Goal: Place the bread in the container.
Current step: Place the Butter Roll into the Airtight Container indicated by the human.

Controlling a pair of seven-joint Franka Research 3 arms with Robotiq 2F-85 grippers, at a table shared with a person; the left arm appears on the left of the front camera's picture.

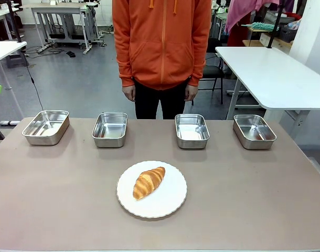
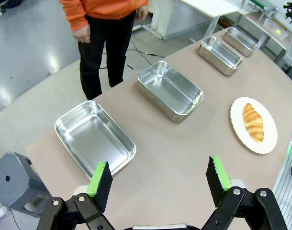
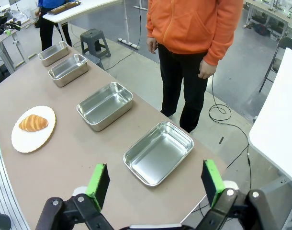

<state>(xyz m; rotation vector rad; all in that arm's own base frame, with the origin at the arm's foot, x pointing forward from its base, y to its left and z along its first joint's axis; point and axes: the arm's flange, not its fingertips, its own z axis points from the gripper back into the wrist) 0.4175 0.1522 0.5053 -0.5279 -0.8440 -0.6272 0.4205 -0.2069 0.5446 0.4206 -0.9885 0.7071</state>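
The bread (image 1: 148, 182) is a golden-brown croissant lying on a round white plate (image 1: 173, 202) at the table's near middle; it also appears as the bread (image 2: 253, 122) and the bread (image 3: 33, 123) in the wrist views. Several alike steel containers stand in a row along the far edge; which one is the container I cannot tell, and one of them (image 1: 192, 130) is just right of centre. My left gripper (image 2: 160, 179) hangs open above the table's left end, short of the leftmost pan (image 2: 94, 136). My right gripper (image 3: 158, 182) hangs open short of the rightmost pan (image 3: 158, 152). Nothing is between either pair of fingers.
A person in an orange hoodie (image 1: 161, 42) stands at the far side with hands down. A grey stool (image 2: 14, 179) stands off the table's left end. A white table (image 1: 270, 73) is at the back right. Bare tabletop surrounds the plate.
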